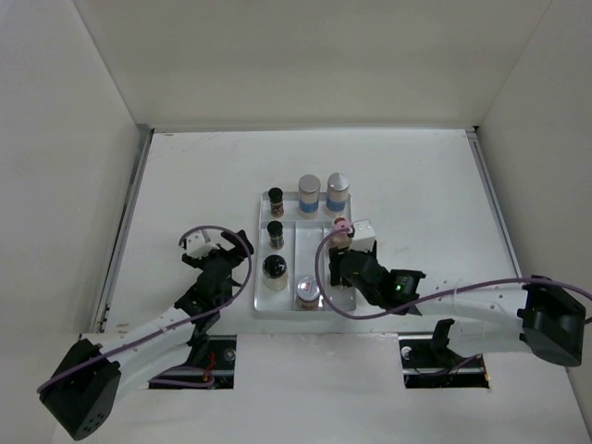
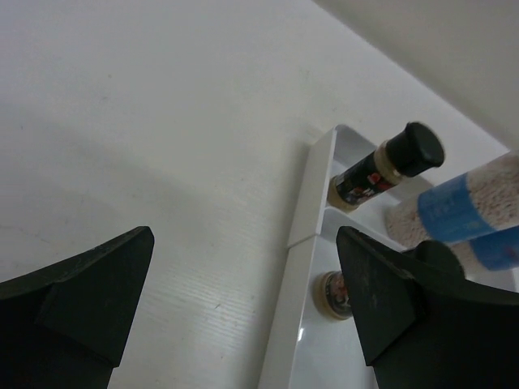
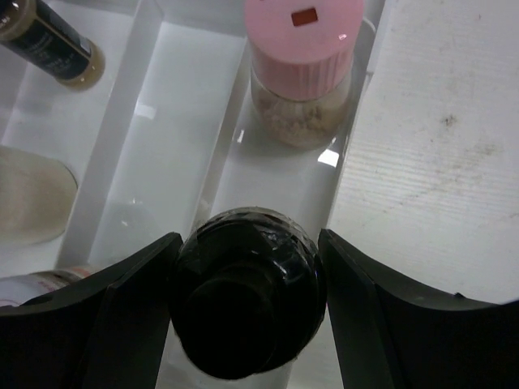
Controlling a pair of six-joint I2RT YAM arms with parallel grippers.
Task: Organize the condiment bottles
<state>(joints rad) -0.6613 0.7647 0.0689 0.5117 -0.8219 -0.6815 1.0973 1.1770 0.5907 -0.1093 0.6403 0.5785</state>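
Top external view: the white divided tray [image 1: 344, 302] is sitting mid-table with bottles standing in it: two blue-labelled silver-capped bottles [image 1: 323, 193] along the far side, two small black-capped bottles [image 1: 276, 217] down the left column, a round black-lidded jar [image 1: 275, 268] and a clear-lidded jar [image 1: 306, 292] near the front.
Right arm there: the right gripper [image 1: 346, 248] is reaching over the tray's right column, just in front of the pink-capped bottle [image 1: 340, 225].
Left arm there: the left gripper [image 1: 225, 248] is hovering just beside the tray's left edge, over bare table.
Left wrist view: the jaws are standing fully apart with nothing between them; the tray wall [image 2: 310, 198] and a black-capped bottle [image 2: 388, 165] are lying ahead.
Right wrist view: the fingers [image 3: 113, 312] are opening around a black-capped bottle [image 3: 247, 301], so it is being released in the right column, near side of the pink cap [image 3: 304, 34].
Step in hand: judging by this, the bottle is being set into the right column.
Next move: it is calling for finishing the release, then lifting straight up clear of the pink cap.
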